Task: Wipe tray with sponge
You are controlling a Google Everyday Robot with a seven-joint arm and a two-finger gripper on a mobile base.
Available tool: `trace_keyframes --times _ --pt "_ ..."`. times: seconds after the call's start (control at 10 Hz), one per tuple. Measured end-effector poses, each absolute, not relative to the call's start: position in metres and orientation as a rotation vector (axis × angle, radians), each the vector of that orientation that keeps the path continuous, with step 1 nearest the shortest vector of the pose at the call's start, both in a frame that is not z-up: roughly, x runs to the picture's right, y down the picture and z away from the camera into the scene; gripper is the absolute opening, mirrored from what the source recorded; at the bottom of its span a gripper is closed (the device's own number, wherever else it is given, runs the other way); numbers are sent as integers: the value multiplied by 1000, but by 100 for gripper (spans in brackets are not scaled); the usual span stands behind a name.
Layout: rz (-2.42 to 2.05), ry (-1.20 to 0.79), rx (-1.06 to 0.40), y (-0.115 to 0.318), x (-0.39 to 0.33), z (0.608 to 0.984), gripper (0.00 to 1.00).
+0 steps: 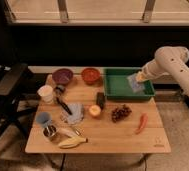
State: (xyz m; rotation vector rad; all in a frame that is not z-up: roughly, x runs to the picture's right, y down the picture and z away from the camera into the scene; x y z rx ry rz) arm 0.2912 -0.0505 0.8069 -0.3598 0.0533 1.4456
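A green tray (119, 88) stands at the back right of the wooden table. My gripper (140, 77) hangs over the tray's right part at the end of the white arm. It holds a light blue sponge (135, 83) near the tray's right wall. I cannot tell whether the sponge touches the tray floor.
On the table (103, 135) lie a red chilli (141, 123), grapes (120, 112), an apple (94, 110), a dark block (101, 99), a purple bowl (62, 76), a red bowl (90, 75), a white cup (46, 93), a blue cup (43, 119), a banana (71, 142). A black chair (8, 90) stands left.
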Motion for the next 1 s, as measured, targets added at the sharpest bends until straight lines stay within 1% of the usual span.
trace_keyframes --times 0.1,0.3,0.6,0.7,1.0 --pt "1446 52 -354 -51 292 808 0" --pt "1448 5 -296 -58 286 816 0" --pt "1437 -34 -254 -83 261 861 0" --pt "1431 -27 -245 -83 259 879 0" --pt "1407 3 -234 -73 250 912 0"
